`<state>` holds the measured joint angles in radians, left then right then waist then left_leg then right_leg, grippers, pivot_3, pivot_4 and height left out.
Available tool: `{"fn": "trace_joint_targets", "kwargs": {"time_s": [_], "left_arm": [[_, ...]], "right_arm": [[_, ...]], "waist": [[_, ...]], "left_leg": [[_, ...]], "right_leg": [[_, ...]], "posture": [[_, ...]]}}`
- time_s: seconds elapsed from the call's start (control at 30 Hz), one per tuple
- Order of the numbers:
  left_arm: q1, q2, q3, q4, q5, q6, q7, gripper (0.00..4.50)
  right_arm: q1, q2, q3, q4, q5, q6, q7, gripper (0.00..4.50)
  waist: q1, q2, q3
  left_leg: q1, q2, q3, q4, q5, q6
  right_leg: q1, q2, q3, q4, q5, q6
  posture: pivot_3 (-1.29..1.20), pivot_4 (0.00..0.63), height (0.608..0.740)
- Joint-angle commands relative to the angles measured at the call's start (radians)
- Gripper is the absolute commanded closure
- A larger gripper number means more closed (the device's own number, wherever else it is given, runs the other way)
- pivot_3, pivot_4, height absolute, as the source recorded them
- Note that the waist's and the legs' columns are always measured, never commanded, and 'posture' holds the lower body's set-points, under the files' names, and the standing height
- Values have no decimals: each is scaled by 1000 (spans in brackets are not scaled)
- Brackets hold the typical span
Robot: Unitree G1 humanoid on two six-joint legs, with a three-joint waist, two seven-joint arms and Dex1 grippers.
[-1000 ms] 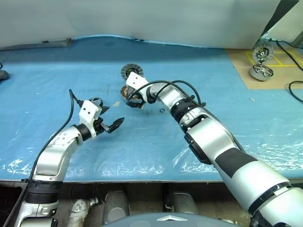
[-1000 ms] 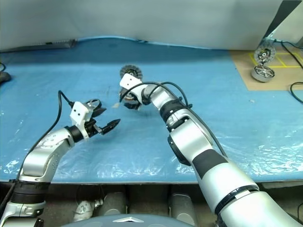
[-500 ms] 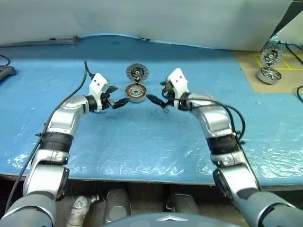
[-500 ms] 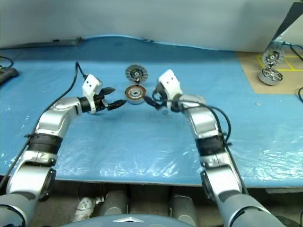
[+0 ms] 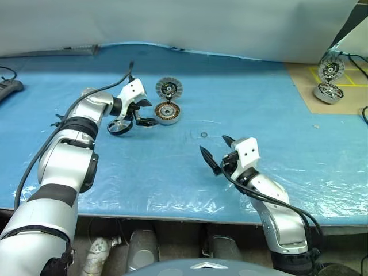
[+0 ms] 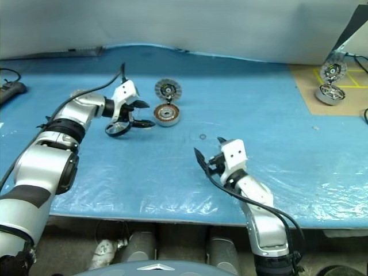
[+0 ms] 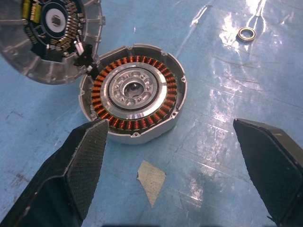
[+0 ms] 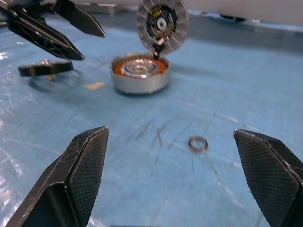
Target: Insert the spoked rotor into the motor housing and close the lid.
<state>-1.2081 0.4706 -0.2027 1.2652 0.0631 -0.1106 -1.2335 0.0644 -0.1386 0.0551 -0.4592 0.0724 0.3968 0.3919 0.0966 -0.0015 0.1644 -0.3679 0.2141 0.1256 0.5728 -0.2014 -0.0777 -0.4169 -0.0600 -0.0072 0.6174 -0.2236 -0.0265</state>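
Right gripper (image 5: 217, 150) withdrawn well clear of motor housing (image 5: 167, 112), fingers spread, empty; left gripper (image 5: 142, 113) advanced beside it, spread; spoked rotor (image 5: 119, 127) still uninserted.

Small metal ring (image 5: 203, 135) lying flat on blue plastic sheet (image 5: 172, 172) covering the table. Torn tan scrap (image 7: 151, 176) on the sheet. Far right – tan cardboard (image 5: 305, 86) carrying second motor unit (image 5: 325, 92), lid (image 5: 331, 69) upright. Black cables (image 5: 359, 112) alongside.
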Motion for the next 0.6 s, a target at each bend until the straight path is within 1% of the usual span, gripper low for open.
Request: {"fn": "trace_joint_targets", "kwargs": {"time_s": [0.03,0.17,0.33,0.6], "left_arm": [[-45,-18,4,24,38,-62,1,0],[-57,-42,-4,46,87,-100,29,0],[-89,-61,-22,68,160,-110,88,0],[-140,-73,-34,90,231,-73,110,0]], "right_arm": [[23,3,-4,37,-29,-110,-56,11],[41,23,2,74,-28,-140,-98,11],[24,35,22,81,-29,-131,-122,11],[12,28,19,87,-19,-117,-141,11]], "waist": [[0,0,0],[-2,0,0],[0,-1,1],[0,-1,1]], "left_leg": [[0,0,0,0,0,0],[0,0,0,-1,0,0],[0,-1,-2,-1,0,0],[1,-1,-2,-2,0,0]], "right_leg": [[0,0,0,0,0,0],[0,0,0,0,0,0],[1,0,-1,-1,0,0],[3,0,-2,-4,0,1]], "posture": [[0,150,740],[0,150,740],[0,150,740],[0,150,740]]}}
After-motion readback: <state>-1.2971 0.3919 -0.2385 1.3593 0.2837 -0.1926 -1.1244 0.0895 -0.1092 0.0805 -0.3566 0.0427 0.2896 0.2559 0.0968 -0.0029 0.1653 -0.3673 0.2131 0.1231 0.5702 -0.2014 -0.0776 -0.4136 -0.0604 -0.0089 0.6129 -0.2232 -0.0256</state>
